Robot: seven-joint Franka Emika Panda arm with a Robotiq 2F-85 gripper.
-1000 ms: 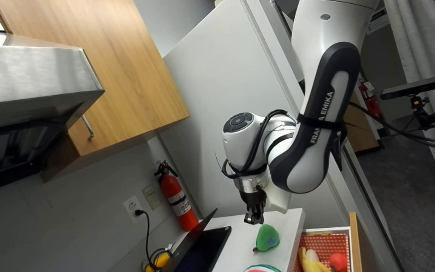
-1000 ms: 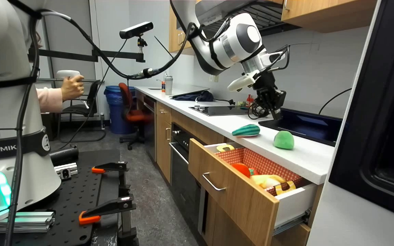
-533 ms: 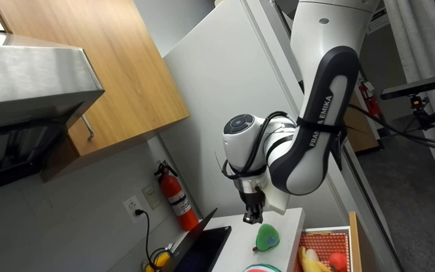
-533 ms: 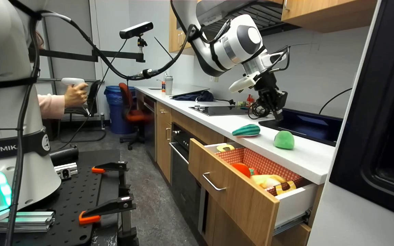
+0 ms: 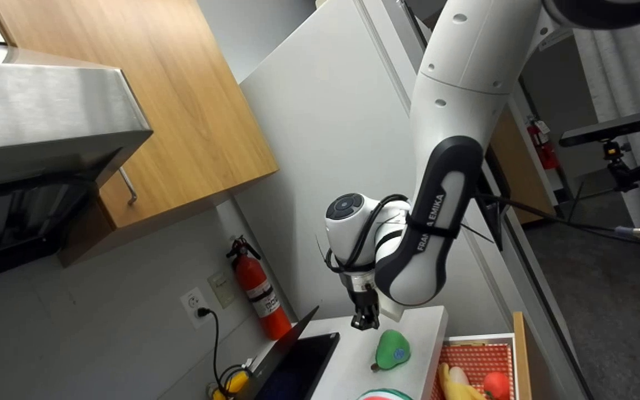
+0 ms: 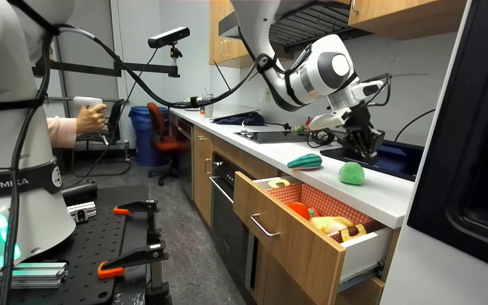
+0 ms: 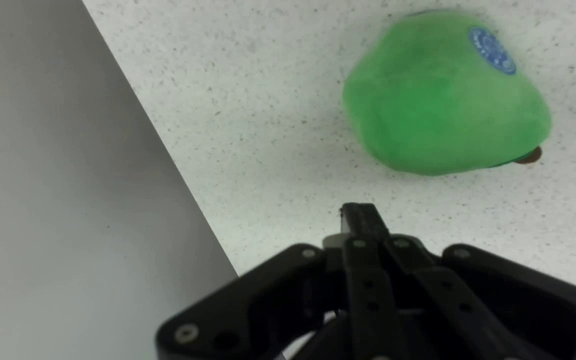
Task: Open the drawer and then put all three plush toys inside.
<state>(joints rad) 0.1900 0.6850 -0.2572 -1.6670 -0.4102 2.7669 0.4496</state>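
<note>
Counter (image 6: 379, 192): green toy (image 7: 440, 102) sits back from front edge; drawer (image 6: 295, 250) juts past edge, presumably to receive it. Gripper (image 7: 363, 215) pinched together, empty; likely must spread first.

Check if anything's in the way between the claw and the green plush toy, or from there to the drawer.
Nothing visible stands between the shut claw and the green plush toy; only counter shows between them in the wrist view. Nothing visible blocks its way to the open drawer: the striped toy lies off to one side.
</note>
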